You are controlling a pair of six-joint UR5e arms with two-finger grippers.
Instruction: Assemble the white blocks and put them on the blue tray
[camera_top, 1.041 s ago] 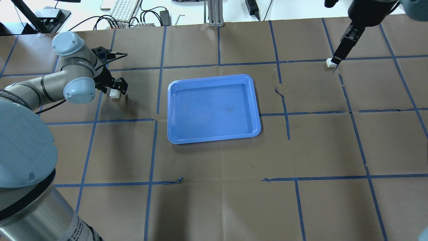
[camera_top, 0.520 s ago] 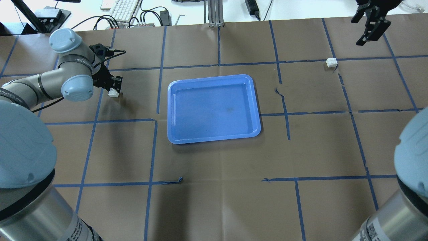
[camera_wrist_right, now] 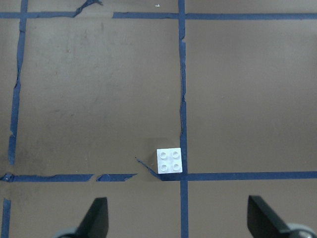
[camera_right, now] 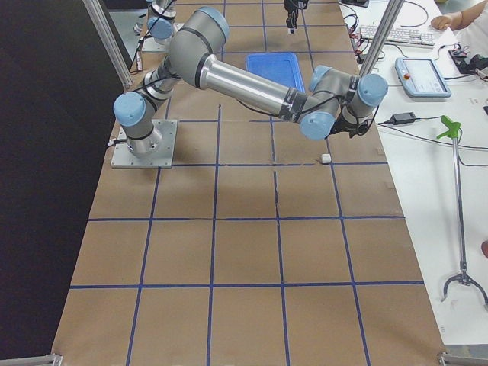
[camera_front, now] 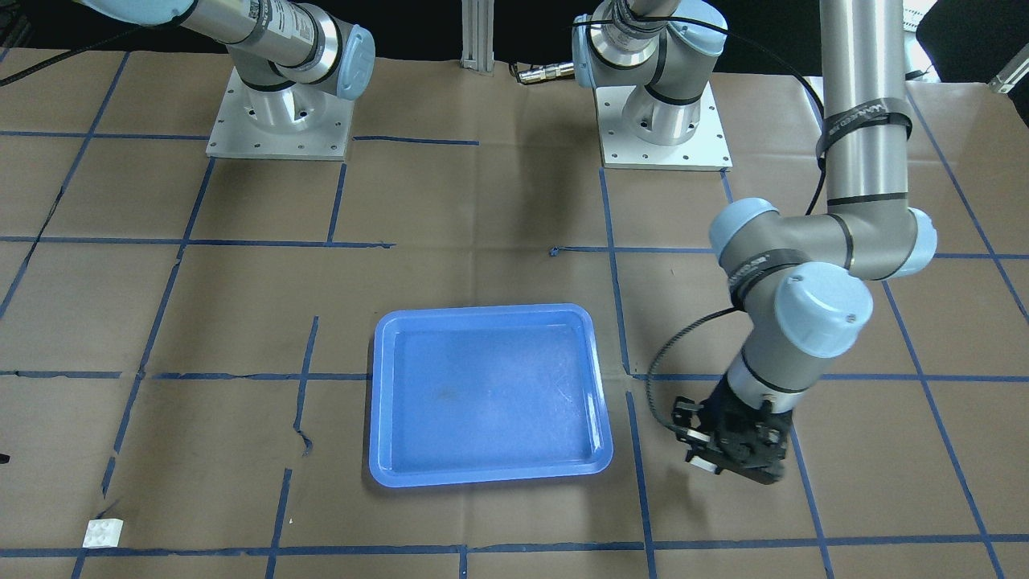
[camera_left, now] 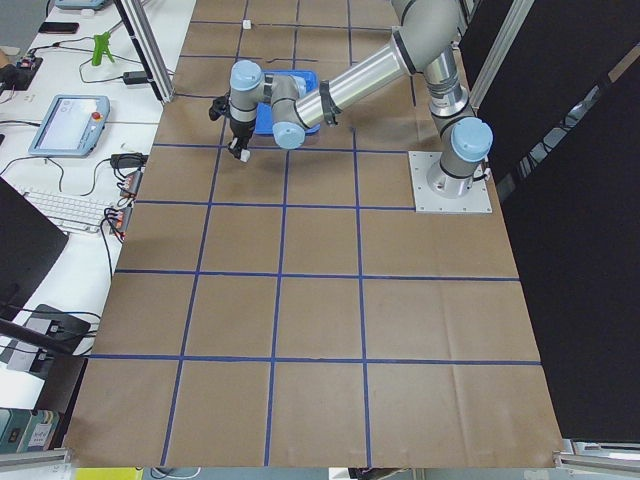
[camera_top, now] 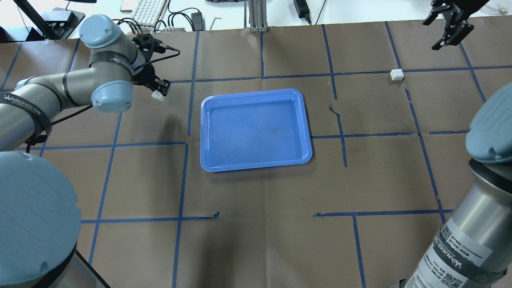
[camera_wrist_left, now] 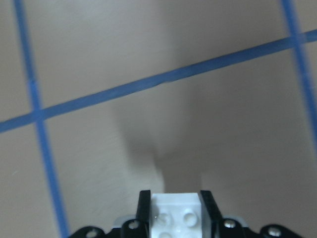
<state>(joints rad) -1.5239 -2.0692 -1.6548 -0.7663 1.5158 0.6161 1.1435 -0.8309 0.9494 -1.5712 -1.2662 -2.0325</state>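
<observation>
My left gripper (camera_top: pixel 159 90) is shut on one white block (camera_top: pixel 158 96) and holds it above the table, left of the blue tray (camera_top: pixel 256 130). The left wrist view shows the block (camera_wrist_left: pixel 177 218) pinched between the fingers, studs up. The front view shows that gripper (camera_front: pixel 727 458) right of the tray (camera_front: pixel 490 394). The other white block (camera_top: pixel 397 74) lies on the table at the far right, on a tape line. My right gripper (camera_top: pixel 448 30) is open and empty, raised beyond it. The right wrist view shows this block (camera_wrist_right: pixel 170 160) below the spread fingers (camera_wrist_right: pixel 99 218).
The tray's inside holds nothing. Brown paper with blue tape lines covers the table (camera_top: pixel 256 240). The arm bases (camera_front: pixel 277 121) stand at the robot's side. A keyboard and cables (camera_top: pixel 148 12) lie past the far edge.
My left gripper has risen with its block and moved farther away and toward the tray. My right gripper has come lower, still open, with the other block still on the table.
</observation>
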